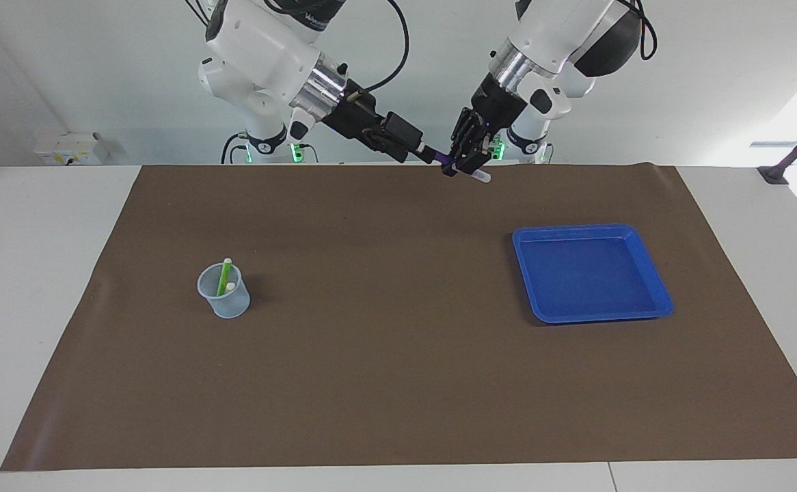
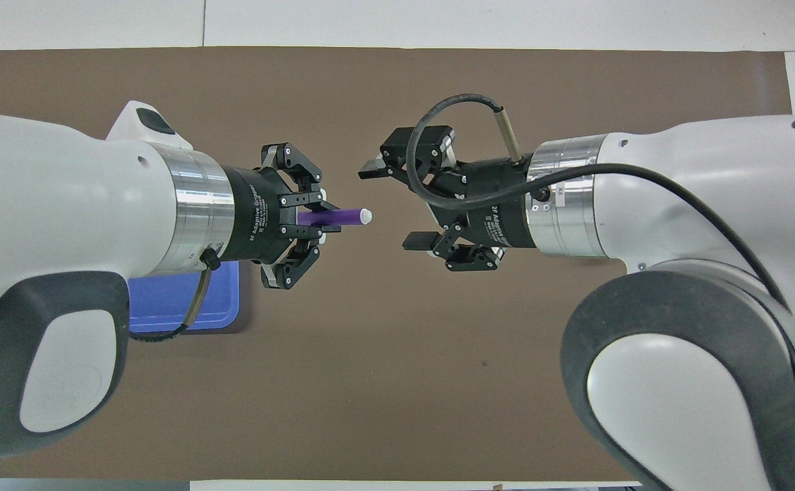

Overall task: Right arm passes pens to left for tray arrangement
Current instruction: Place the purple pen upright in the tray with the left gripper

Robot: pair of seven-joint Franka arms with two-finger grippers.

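The left gripper point(image 2: 329, 219) is clamped on the slim purple marker pen point(image 2: 339, 217), holding it level in the air above the brown table mat point(image 1: 398, 383); the pen's whitish end points toward the right gripper point(image 2: 394, 204). The right gripper's fingers stand wide apart, just beside that end and clear of it. The shallow bright blue plastic tray point(image 1: 651, 277) lies on the mat toward the left arm's end. The small translucent pale-blue cup point(image 1: 224, 297) stands toward the right arm's end, with the slim green marker pen point(image 1: 223, 277) leaning in it beside another whitish pen end.
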